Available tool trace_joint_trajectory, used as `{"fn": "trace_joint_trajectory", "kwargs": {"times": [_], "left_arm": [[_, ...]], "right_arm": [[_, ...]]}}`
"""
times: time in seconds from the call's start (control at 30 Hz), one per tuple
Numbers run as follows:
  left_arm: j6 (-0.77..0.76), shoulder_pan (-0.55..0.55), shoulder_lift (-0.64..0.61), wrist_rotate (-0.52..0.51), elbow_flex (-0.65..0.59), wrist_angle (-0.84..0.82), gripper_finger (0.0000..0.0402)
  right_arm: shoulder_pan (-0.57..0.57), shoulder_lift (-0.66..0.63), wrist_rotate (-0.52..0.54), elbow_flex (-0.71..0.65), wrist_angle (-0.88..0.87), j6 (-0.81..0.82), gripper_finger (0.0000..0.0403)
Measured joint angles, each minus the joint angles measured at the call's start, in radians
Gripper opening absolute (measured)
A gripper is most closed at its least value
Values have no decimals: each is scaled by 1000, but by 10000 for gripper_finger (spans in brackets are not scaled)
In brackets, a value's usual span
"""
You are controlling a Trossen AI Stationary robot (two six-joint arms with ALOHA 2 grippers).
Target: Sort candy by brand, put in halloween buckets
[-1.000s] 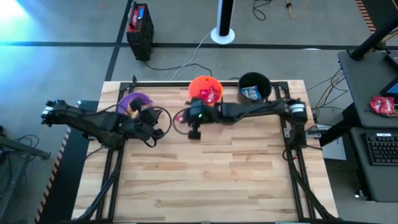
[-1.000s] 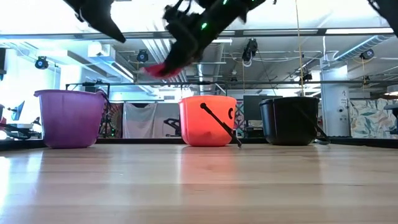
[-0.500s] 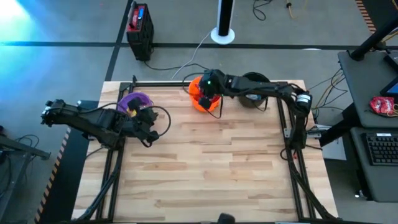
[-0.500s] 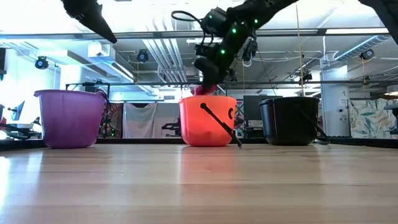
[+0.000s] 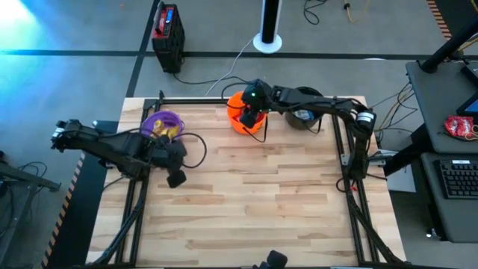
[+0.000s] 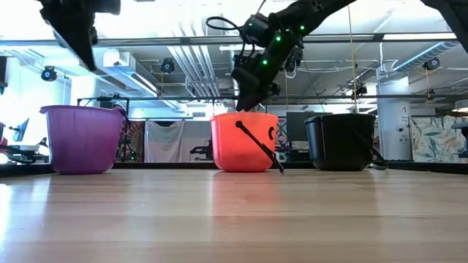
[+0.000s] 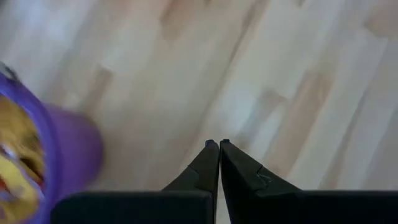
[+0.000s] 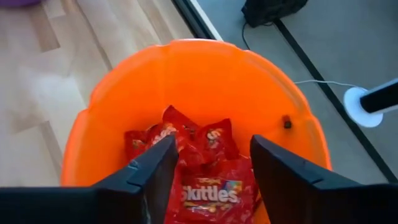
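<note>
A: Where is the right gripper [image 8: 208, 177]?

B: Right above the orange bucket [image 8: 205, 74], in the middle of the far edge of the table [image 5: 261, 202]. Its fingers [image 8: 149, 171] stand apart with nothing between them. From table height it hangs just over the bucket's rim.

A: And the candy?

B: Red packets [image 8: 199, 162] lie heaped in the bottom of the orange bucket, directly under those spread fingers. The top one reads Skittles. None of them touches the gripper.

A: What about the left gripper [image 7: 219, 146]?

B: Its 2 fingertips are pressed together, nothing between them. It hangs over bare wood, near the purple bucket [image 5: 163, 124] on the side toward the table's middle.

A: Anything in the purple one?

B: Yellow wrappers [image 7: 15, 162] show inside it. I cannot read any brand on them.

A: And the 3rd bucket?

B: The black bucket [image 6: 341, 141] stands just right of the orange one along the same far edge. From above, something blue and white [image 5: 302, 115] lies inside it, partly hidden by the right arm that crosses over it.

A: All 3 upright?

B: Yes, all 3 stand upright in a row, well apart from one another. The orange one's thin black handle [image 6: 257, 146] hangs down across its front. No packets lie on the wood itself.
</note>
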Motion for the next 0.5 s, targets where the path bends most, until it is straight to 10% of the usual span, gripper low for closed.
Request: {"fn": "trace_joint_trajectory", "kwargs": {"times": [0.5], "left_arm": [[-158, 41, 332, 54, -15, -333, 0]], "right_arm": [[23, -6, 0, 0, -28, -15, 215]]}}
